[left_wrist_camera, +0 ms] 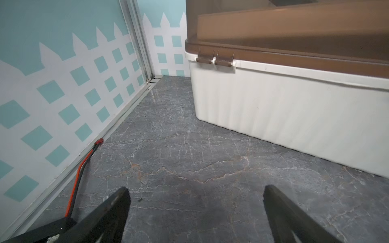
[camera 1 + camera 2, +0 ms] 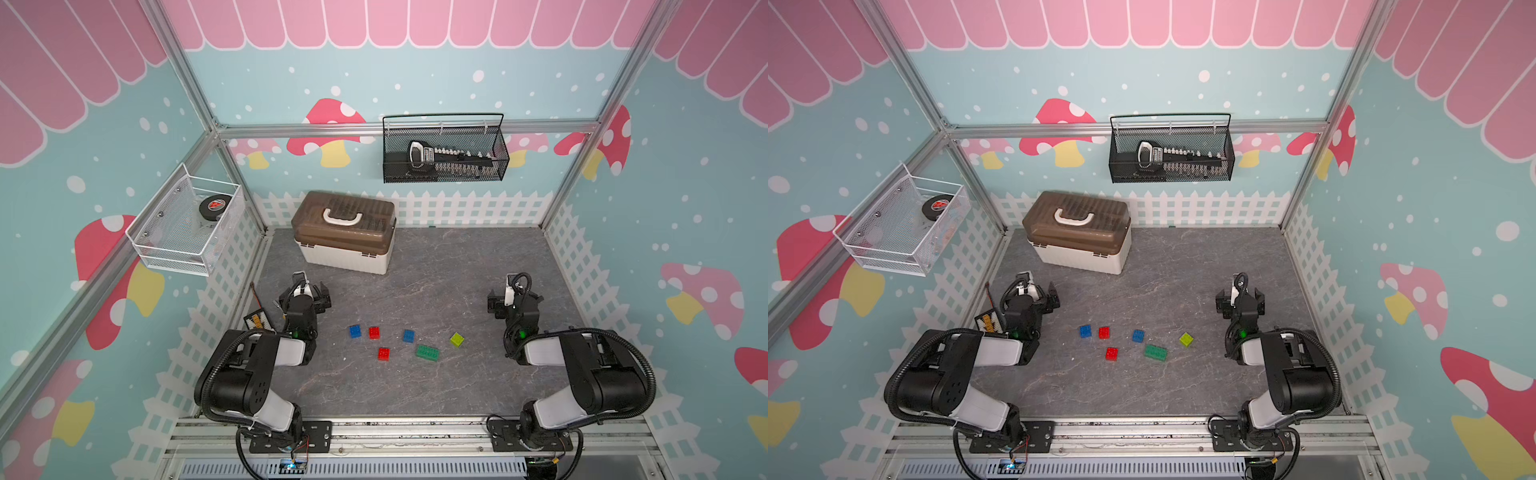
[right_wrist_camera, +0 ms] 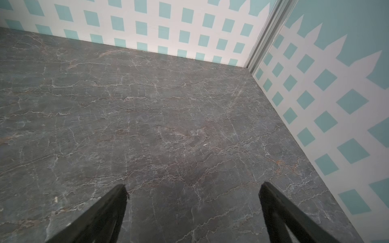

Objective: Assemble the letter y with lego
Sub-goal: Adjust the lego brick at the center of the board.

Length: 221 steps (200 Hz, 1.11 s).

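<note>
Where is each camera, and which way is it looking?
Both top views: high up front, looking down on the grey marbled tabletop, six small studded plastic bricks, left arm and right arm.
Left wrist: on the left arm, facing the white plastic box with brown lid; open left gripper shows.
Right wrist: on the right arm, facing a fence-patterned corner; open right gripper shows.
Shared: top views and left wrist show the box.
</note>
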Each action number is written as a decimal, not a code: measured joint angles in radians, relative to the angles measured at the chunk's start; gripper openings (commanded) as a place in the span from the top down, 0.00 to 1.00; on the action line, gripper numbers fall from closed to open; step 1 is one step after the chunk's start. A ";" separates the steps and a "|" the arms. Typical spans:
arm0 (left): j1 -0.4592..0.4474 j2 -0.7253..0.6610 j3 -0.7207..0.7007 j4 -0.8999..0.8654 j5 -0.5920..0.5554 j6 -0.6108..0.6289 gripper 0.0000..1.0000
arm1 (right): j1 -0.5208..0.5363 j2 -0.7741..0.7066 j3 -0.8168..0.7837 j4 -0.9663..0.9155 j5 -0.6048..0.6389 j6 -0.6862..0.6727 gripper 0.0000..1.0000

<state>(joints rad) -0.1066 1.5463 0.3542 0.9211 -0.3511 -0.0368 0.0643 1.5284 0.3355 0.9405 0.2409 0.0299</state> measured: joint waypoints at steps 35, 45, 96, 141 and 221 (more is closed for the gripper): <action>0.000 0.000 0.000 -0.005 0.000 0.000 0.01 | 0.000 0.000 0.000 0.001 0.000 0.000 0.01; 0.001 0.000 0.000 -0.005 0.000 0.000 0.01 | -0.001 0.000 0.000 0.001 0.000 0.000 0.01; 0.001 0.000 0.000 -0.005 0.001 0.000 0.01 | -0.001 0.000 0.000 0.001 0.000 0.000 0.01; 0.001 0.000 0.000 -0.005 0.003 0.000 0.01 | -0.001 0.000 0.000 0.001 0.000 0.000 0.01; 0.003 -0.104 0.146 -0.283 -0.016 -0.004 0.01 | -0.006 -0.166 0.047 -0.204 -0.006 0.004 0.01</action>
<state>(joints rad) -0.1036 1.4425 0.5003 0.6384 -0.3672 -0.0406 0.0578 1.3624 0.3820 0.7368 0.2348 0.0338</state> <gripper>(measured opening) 0.993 0.987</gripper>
